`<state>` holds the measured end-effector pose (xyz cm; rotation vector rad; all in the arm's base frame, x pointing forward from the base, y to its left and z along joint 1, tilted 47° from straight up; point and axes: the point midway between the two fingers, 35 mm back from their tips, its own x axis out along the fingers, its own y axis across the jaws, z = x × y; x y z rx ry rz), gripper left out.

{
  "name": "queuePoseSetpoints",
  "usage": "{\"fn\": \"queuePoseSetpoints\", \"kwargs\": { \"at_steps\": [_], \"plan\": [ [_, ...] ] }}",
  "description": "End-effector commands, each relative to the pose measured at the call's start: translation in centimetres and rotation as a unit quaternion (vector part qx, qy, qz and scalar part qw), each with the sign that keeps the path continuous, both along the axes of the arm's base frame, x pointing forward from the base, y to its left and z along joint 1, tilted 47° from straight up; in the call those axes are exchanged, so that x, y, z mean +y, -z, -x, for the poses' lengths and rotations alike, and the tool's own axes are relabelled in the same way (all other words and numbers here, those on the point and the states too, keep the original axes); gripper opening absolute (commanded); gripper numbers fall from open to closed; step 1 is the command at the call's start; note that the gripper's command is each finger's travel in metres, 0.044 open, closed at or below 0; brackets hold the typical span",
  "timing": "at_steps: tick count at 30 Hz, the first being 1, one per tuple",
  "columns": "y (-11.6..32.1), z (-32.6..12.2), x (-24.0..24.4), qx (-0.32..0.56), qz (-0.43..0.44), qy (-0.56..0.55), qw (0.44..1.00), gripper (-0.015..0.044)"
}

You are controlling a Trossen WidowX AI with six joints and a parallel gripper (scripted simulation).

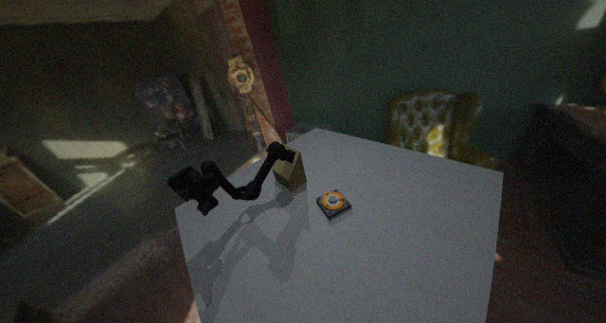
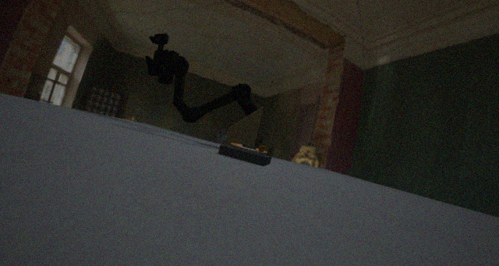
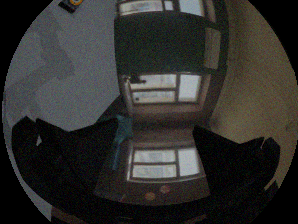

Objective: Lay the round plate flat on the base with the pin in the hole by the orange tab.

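The round orange plate (image 1: 327, 201) (image 2: 241, 145) sits on a grey post (image 1: 333, 199) on the dark square base (image 1: 342, 209) (image 2: 243, 155) (image 3: 67, 4) near the middle of the grey table (image 1: 402, 228). The pin, the tab and the hole are too small to make out. My gripper (image 1: 176, 185) (image 2: 152, 65) (image 3: 157, 126) is open and empty. It hangs high over the table's left edge, far from the plate, and points away towards the room. In the wrist view the plate is tiny at the top left.
The arm stands on a wooden block (image 1: 291, 173) at the table's back left, a short way from the base. An armchair (image 1: 433, 124) stands behind the table. The table's edges drop off on all sides.
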<state>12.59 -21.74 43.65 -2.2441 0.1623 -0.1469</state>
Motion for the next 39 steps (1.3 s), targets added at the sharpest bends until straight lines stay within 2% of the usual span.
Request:
{"fn": "queuePoseSetpoints", "kwargs": {
  "at_steps": [1,2,5,8,10,13,15,18,21,24,27,31,32,34,37,39],
  "plan": [
    [-0.3,-0.1,0.3,-0.003,0.006,0.002,1.000,0.0374],
    [-1.1,-0.3,1.1,-0.012,0.025,0.009,1.000,0.0348],
    [-5.1,0.3,5.7,-0.014,0.197,0.062,0.978,0.0269],
    [-7.2,0.4,9.1,0.000,0.317,0.097,0.943,0.0190],
    [-8.0,0.2,10.5,-0.012,0.354,0.105,0.929,0.0138],
    [-9.8,-0.6,16.0,0.001,0.506,0.140,0.851,0.0059],
    [-10.3,-1.4,18.7,0.018,0.577,0.154,0.802,0.0006],
    [-10.4,-2.3,21.2,0.028,0.641,0.172,0.747,0.0000],
    [-9.7,-5.1,26.2,0.062,0.758,0.185,0.622,0.0000],
    [-8.3,-7.7,29.4,0.091,0.828,0.181,0.523,0.0000],
    [-8.3,-9.0,30.0,0.094,0.842,0.195,0.494,0.0000],
    [-4.1,-14.4,33.8,0.147,0.924,0.154,0.317,0.0000],
    [-3.2,-15.4,34.3,0.156,0.935,0.144,0.285,0.0000],
    [-2.8,-15.9,34.4,0.154,0.942,0.147,0.260,0.0000],
    [1.6,-20.0,35.7,0.181,0.971,0.098,0.120,0.0000],
    [3.9,-21.8,36.0,0.194,0.977,0.067,0.057,0.0000]
  ]
}}
